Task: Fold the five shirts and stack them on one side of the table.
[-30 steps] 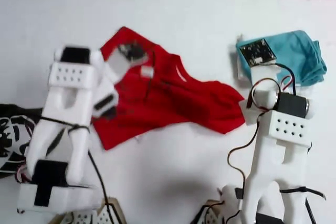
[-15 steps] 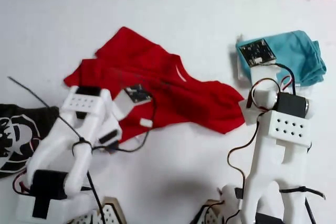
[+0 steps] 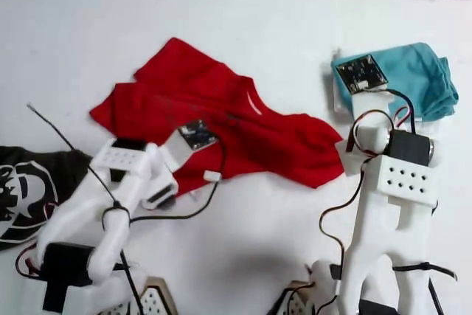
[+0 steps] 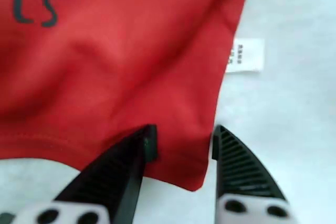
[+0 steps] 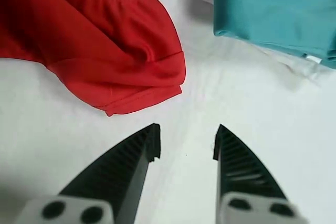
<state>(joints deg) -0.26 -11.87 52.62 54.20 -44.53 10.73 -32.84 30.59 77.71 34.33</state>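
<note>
1. Black fingers of the left gripper (image 4: pixel 181 145) stand apart, straddling the hem corner of the red shirt (image 4: pixel 115 66): one finger is over the cloth, the other over the bare white table (image 4: pixel 294 103).
2. Just beyond the fingers, a white label (image 4: pixel 244 55) sticks out from the shirt's edge.
3. The right gripper (image 5: pixel 184 142) is likewise spread and holds nothing. It hangs over the table between the red shirt's bunched end and the teal shirt (image 5: pixel 273 9).
4. Seen from above, the red shirt lies crumpled mid-table. The teal shirt sits folded on the right arm's side, and a black printed shirt (image 3: pixel 22 189) lies at the left edge.
</note>
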